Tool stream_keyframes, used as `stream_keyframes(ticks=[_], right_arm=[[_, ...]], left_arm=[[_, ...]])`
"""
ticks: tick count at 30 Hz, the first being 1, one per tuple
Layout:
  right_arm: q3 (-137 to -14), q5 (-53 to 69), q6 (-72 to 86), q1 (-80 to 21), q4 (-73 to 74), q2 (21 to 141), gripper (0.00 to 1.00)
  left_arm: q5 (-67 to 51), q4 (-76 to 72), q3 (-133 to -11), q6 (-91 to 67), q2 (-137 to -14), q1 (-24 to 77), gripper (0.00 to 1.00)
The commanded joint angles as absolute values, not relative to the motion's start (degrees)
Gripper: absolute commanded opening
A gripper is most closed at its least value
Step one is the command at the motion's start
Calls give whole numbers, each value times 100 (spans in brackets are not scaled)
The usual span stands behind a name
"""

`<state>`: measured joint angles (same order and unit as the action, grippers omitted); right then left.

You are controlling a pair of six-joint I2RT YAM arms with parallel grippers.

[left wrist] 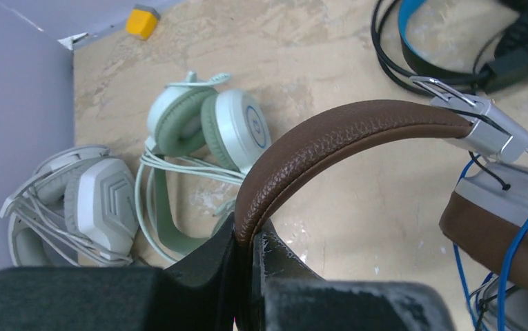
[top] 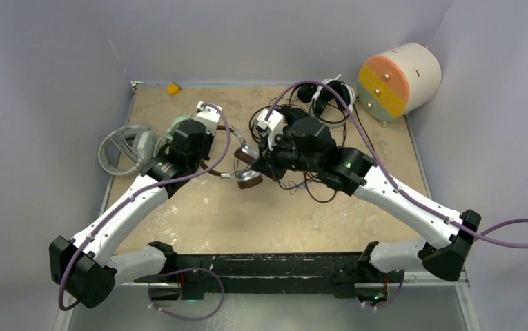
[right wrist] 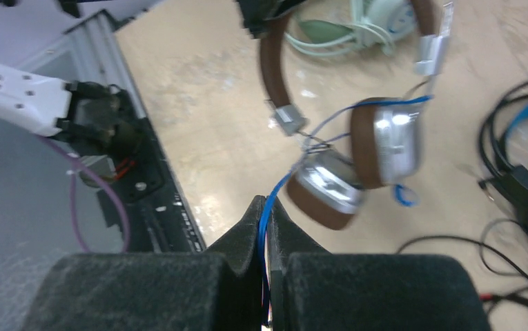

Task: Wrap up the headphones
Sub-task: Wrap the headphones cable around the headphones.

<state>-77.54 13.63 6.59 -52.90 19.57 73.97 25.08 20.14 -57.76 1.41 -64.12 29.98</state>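
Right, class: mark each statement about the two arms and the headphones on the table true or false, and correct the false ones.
1. The left fingers are shut on the headband of the brown headphones. True.
2. The right fingers pinch a thin blue cable. True.
3. The mint-green headphones hang in the air. False: they lie on the table, beside the white-grey headphones.
4. The yellow block sits near the arms' bases. False: it lies at the table's far left corner.
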Motion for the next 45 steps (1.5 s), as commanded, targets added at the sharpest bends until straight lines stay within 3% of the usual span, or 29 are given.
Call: stream_keyframes(ticks=[1, 8, 14, 18, 23, 33, 40, 45], right_arm=[[-8098, 534, 427, -5083, 2291, 7396, 0], [-8310, 794, 459, -4426, 2277, 7669, 0], [-8154, 295, 440, -4161, 2282, 7983, 0], [-7798, -304, 442, -4095, 2045, 8051, 11], [-7218, -374, 684, -3804, 1424, 8051, 0], [-5925, 425, 1287, -3463, -359, 7967, 0], [-4293, 1146, 1459, -3454, -2780, 7388, 1], [-3911, 1705, 1381, -3459, -3505, 7228, 3]], left_arm=[[2167, 1627, -5734, 853, -6259, 3220, 0], [1756, 2058, -5707, 830, -6556, 3678, 0], [1168, 2389, -5738, 489, -6389, 3781, 0], [722, 2593, -5830, 55, -6245, 3779, 0], [349, 2899, -6058, -604, -6196, 3784, 0], [-564, 3129, -6612, -1790, -5909, 3771, 0], [-1143, 3086, -7032, -2933, -5823, 3771, 0], [-1619, 3502, -7589, -3380, -6120, 3771, 0]])
